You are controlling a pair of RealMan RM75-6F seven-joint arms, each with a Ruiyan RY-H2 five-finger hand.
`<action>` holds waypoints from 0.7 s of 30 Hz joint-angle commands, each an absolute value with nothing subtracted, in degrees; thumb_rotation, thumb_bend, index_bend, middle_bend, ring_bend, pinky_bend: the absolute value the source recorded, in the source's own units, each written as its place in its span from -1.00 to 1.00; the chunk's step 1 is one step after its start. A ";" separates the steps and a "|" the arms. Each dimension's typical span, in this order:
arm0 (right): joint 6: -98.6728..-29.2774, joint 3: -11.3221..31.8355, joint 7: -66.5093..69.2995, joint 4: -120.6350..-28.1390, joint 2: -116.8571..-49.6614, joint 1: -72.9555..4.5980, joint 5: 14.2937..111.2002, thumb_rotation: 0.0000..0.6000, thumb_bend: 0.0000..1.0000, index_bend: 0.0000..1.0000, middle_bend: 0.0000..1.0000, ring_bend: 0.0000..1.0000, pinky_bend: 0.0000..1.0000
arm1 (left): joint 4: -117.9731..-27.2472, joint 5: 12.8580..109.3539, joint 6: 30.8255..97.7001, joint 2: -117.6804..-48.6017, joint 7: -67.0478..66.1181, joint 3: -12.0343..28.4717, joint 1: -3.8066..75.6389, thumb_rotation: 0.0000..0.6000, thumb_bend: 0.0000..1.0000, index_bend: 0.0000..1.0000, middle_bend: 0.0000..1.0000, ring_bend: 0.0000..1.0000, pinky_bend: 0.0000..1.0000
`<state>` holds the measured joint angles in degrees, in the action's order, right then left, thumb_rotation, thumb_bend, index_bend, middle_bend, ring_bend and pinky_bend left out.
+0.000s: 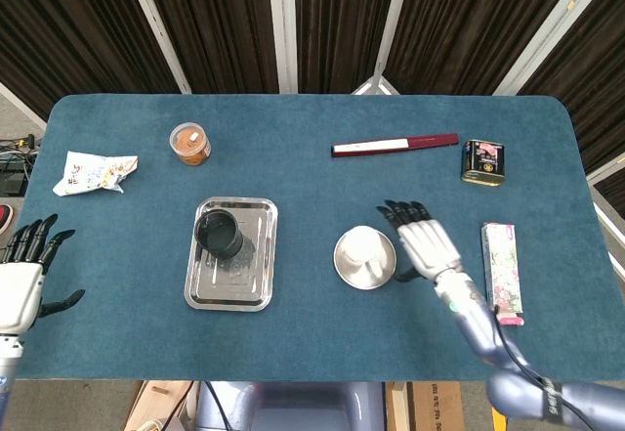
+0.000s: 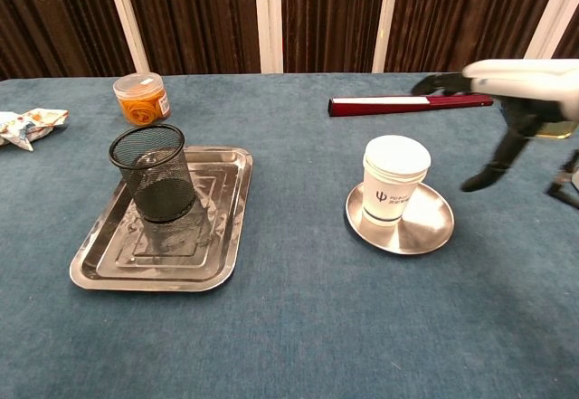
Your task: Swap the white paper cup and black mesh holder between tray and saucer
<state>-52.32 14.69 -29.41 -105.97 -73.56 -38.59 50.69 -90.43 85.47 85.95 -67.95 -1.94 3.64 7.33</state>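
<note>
Head view: right hand (image 1: 422, 245), fingers spread and holding nothing, hovers just beside 1 white paper cup (image 1: 364, 247) on 1 saucer (image 1: 344, 267); 1 black mesh holder (image 1: 219, 235) stands on 1 tray (image 1: 232, 294). Left hand (image 1: 21, 275) is spread, idle.

Chest view: the hand appears, blurred, level with the cup's rim; it should probably grip the cup mid-wall, squarely.

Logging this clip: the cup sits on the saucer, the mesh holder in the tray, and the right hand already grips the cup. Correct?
Not quite. The right hand is open beside the white paper cup, not gripping it; the chest view shows a gap. The cup is on the saucer, the black mesh holder in the tray.
</note>
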 commanded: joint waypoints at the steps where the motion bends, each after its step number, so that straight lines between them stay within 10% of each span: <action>1: -52.65 15.16 -32.08 -104.24 -76.51 -41.45 47.46 1.00 -1.00 -1.00 -0.84 -0.94 -1.00 | -91.31 84.26 85.47 -67.33 -2.27 3.84 7.07 1.00 -0.80 -0.65 -1.00 -1.00 -0.90; 21: -57.19 12.67 -32.54 -100.27 -82.26 -45.09 46.59 1.00 -1.00 -0.17 -0.30 -0.63 -1.00 | -92.64 82.56 85.66 -67.11 -2.43 4.71 6.61 1.00 -0.80 -0.66 -1.00 -1.00 -0.90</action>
<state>-56.91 12.80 -32.61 -100.43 -82.04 -45.03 46.35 -92.64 82.56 85.65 -67.10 -2.43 4.70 6.61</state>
